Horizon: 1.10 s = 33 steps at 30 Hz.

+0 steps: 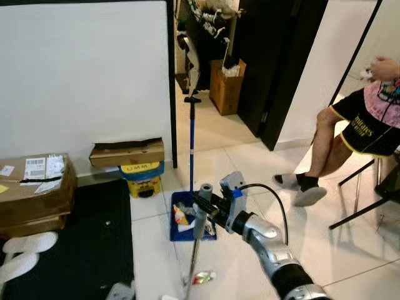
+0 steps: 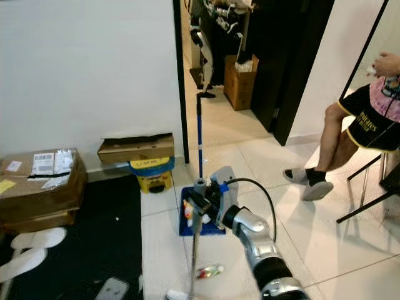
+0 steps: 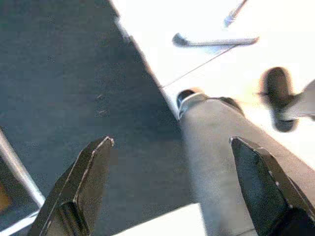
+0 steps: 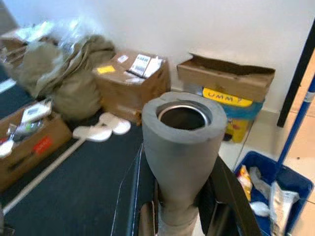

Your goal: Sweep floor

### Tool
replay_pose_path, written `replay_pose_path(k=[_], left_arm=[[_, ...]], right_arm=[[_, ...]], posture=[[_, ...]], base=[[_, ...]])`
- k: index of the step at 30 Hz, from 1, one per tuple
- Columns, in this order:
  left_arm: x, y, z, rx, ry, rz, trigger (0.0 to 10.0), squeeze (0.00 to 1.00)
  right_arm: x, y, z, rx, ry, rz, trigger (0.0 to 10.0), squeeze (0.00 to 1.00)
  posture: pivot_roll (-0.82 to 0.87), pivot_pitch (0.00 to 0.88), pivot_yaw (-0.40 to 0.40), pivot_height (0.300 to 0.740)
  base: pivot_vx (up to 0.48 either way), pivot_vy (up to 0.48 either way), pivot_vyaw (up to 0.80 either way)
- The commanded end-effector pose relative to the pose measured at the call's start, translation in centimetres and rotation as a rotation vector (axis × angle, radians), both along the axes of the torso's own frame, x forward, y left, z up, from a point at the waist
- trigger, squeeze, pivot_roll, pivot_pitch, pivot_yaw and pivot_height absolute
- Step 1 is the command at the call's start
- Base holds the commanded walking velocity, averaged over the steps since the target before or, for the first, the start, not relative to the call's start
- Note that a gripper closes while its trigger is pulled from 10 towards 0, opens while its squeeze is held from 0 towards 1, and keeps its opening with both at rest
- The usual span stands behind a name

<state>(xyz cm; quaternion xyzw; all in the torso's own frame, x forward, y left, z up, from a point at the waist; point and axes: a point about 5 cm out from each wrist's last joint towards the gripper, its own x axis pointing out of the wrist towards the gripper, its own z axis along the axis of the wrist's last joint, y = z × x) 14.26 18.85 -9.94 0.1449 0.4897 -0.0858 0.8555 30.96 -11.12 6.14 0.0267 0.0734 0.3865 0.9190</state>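
Note:
My right gripper (image 1: 204,210) is shut on the broom handle (image 1: 204,192), a grey foam-tipped tube whose pole (image 1: 192,262) slants down to the white tiles. In the right wrist view the handle's open top (image 4: 184,129) stands between the black fingers (image 4: 222,201). Just beyond it a blue dustpan (image 1: 181,225) lies on the tiles with several wrappers in it, its long blue handle (image 1: 192,144) upright. A crumpled wrapper (image 1: 204,277) lies on the tile near the pole's lower end. My left gripper (image 3: 172,187) hangs open over the dark mat, nothing between its fingers.
A black mat (image 1: 75,250) covers the floor at left, with white slippers (image 1: 28,244) and cardboard boxes (image 1: 34,187) along the wall. A yellow-and-blue box (image 1: 142,175) stands beside the doorway. A person (image 1: 356,134) sits on a chair at right, feet on the tiles.

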Motion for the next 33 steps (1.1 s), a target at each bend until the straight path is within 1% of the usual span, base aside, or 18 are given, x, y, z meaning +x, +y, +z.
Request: replay_pose_path(k=[1, 6, 10, 14, 20, 25, 28, 30, 31, 33], left_arm=[[-1.2, 0.5, -0.4, 0.012, 0.046, 0.003, 10.0, 0.0], [-1.3, 0.4, -0.4, 0.011, 0.047, 0.01, 10.0, 0.0], [-1.4, 0.4, -0.5, 0.01, 0.05, 0.012, 10.0, 0.0], [-1.4, 0.2, -0.5, 0.011, 0.051, 0.009, 10.0, 0.0], [-1.3, 0.2, -0.5, 0.013, 0.049, 0.008, 10.0, 0.0], [-0.8, 0.2, -0.3, 0.016, 0.039, 0.008, 10.0, 0.0], [-0.7, 0.2, -0.3, 0.014, 0.037, 0.013, 10.0, 0.0], [-0.7, 0.1, -0.3, 0.011, 0.036, 0.017, 10.0, 0.0], [-0.8, 0.0, -0.3, 0.009, 0.037, 0.013, 10.0, 0.0], [-0.8, -0.1, -0.3, 0.008, 0.038, 0.01, 10.0, 0.0]], right_arm=[[0.5, 0.9, 1.5, 0.024, -0.072, 0.038, 10.0, 0.0], [0.4, 1.0, 1.5, 0.02, -0.073, 0.059, 10.0, 0.0], [0.4, 0.8, 1.5, 0.001, -0.079, 0.059, 10.0, 0.0], [0.7, 0.5, 1.7, 0.001, -0.083, 0.033, 10.0, 0.0], [0.7, 0.4, 1.7, -0.003, -0.085, 0.036, 10.0, 0.0], [0.6, 0.4, 1.6, -0.018, -0.082, 0.045, 10.0, 0.0], [0.7, 0.4, 1.4, -0.028, -0.081, 0.026, 10.0, 0.0], [0.9, 0.2, 1.1, -0.054, -0.068, -0.025, 10.0, 0.0], [1.0, 0.0, 1.0, -0.061, -0.061, -0.053, 10.0, 0.0], [1.1, -0.1, 0.9, -0.064, -0.057, -0.072, 10.0, 0.0]], posture=[[-0.06, 0.0, -0.051, 0.74], [-0.06, 0.0, -0.055, 0.74], [-0.06, 0.0, -0.057, 0.74], [-0.06, 0.0, -0.059, 0.74], [-0.06, 0.0, -0.059, 0.74], [-0.07, 0.0, -0.052, 0.74], [-0.07, 0.0, -0.052, 0.74], [-0.07, 0.0, -0.053, 0.74], [-0.07, 0.0, -0.053, 0.74], [-0.07, 0.0, -0.053, 0.74]], base=[[0.0, -0.48, 0.77], [0.0, -0.404, 0.76], [0.0, 0.0, 0.76], [0.0, 0.0, 0.76], [0.0, 0.0, 0.76], [0.0, 0.0, 0.75], [0.0, 0.0, 0.74], [0.0, 0.0, 0.73], [0.0, 0.0, 0.0], [0.0, 0.0, 0.0]])
